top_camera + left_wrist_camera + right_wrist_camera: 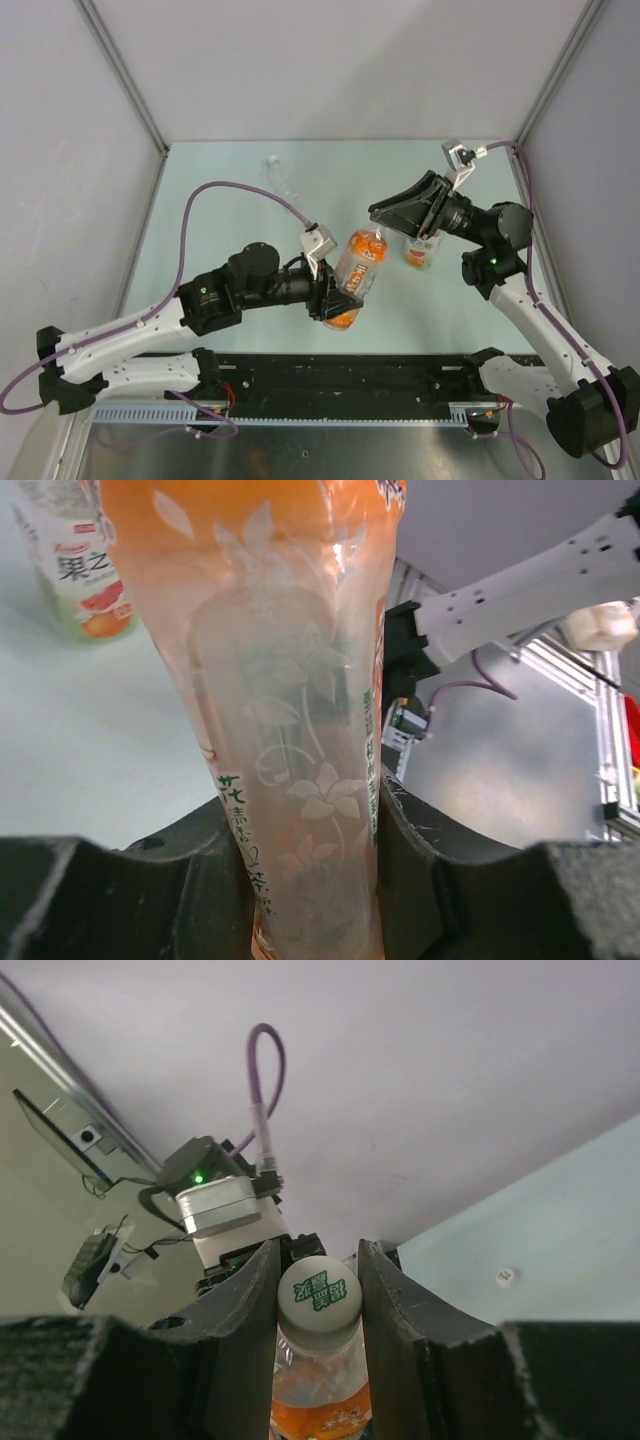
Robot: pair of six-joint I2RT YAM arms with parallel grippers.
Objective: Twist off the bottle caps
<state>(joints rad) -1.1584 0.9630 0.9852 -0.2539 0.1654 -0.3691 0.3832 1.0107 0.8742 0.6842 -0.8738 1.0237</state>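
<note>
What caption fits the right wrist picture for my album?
Jaws of the right gripper squeeze the white cap on the orange bottle.

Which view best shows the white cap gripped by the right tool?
Right wrist: the cap faces the lens, green print visible, squeezed in the right tool. Top external shows only a pale speck atop the orange bottle. Left wrist shows that bottle's body, no cap.

Left hand [338, 300] and right hand [382, 218] clamped, pointing toward each other.
</note>
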